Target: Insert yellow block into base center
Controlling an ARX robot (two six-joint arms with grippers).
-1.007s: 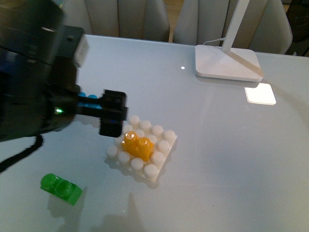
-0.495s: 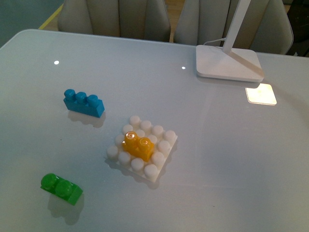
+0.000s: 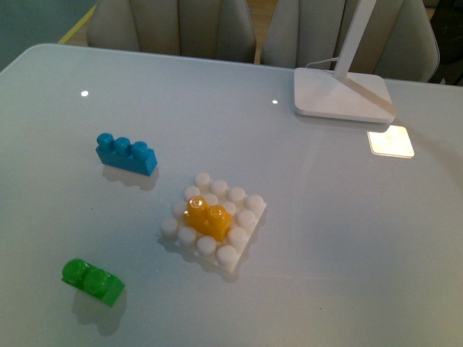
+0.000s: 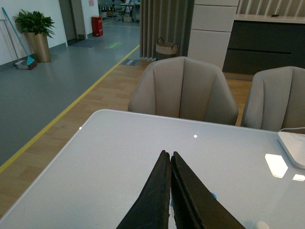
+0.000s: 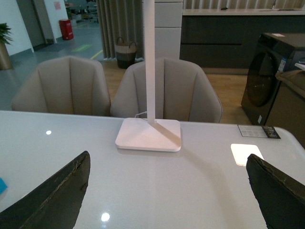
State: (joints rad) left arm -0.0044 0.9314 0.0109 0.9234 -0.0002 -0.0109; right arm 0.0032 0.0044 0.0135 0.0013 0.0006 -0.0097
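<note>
The yellow block (image 3: pixel 207 218) stands on the middle studs of the white studded base (image 3: pixel 241 238), near the table's centre in the front view. Neither arm shows in that view. In the left wrist view my left gripper (image 4: pixel 170 153) is shut, its two black fingers pressed together with nothing between them, above bare table. A sliver of blue shows beside its fingers. My right gripper (image 5: pixel 168 160) stands wide open over the table, facing the lamp foot (image 5: pixel 148 134), nothing held.
A blue three-stud brick (image 3: pixel 126 153) lies left of the base and a green two-stud brick (image 3: pixel 92 280) near the front left. The white lamp foot (image 3: pixel 340 95) and its stem stand at the back right. Chairs (image 3: pixel 173 27) line the far edge.
Two seconds ago my left arm filled the left of the front view, beside the base. It has since pulled out of that view, uncovering the blue brick. The yellow block has not moved.
</note>
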